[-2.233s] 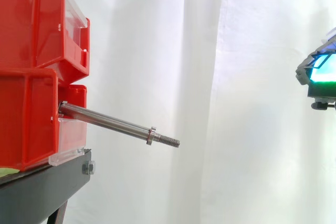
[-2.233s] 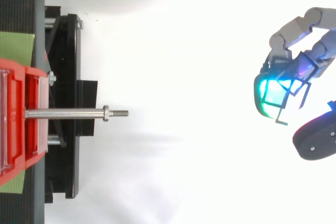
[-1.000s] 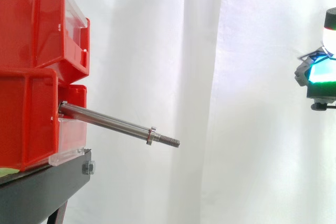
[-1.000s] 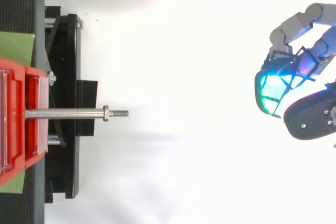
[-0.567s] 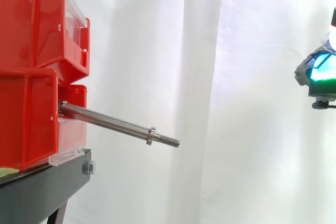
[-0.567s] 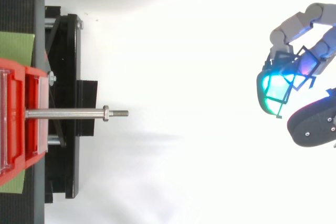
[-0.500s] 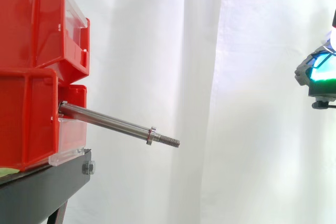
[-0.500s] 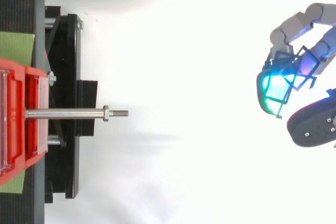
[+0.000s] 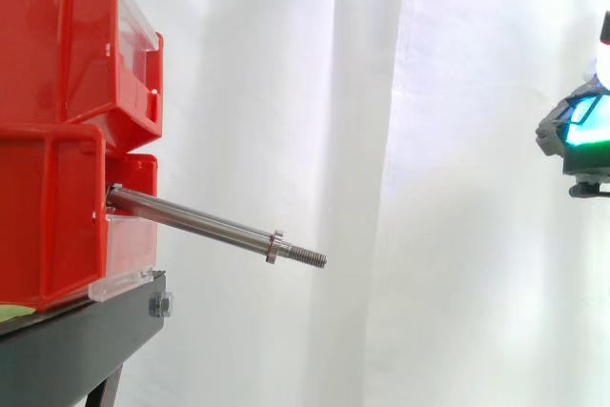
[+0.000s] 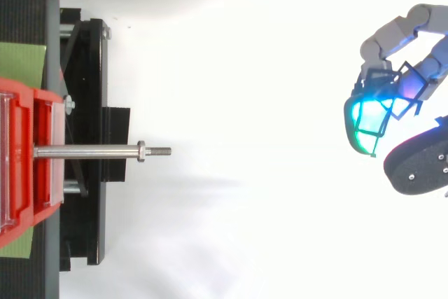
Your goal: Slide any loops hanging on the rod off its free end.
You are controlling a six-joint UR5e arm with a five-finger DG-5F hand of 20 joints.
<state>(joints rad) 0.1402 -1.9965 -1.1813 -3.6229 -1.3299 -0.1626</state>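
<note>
White curtain, red bins (image 9: 48, 45). Rod (image 9: 191, 220) bare, no loops. My hand (image 10: 392, 34) is well clear, fingers curled, empty. Looks done; nothing left to slide.

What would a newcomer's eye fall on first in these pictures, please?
Most likely the bright red bins stacked at the left on the black stand, with a bare steel rod sticking out of them and sloping down to its threaded free end. Next comes the hand, glowing cyan and green at the far right, well apart from the rod.
</note>
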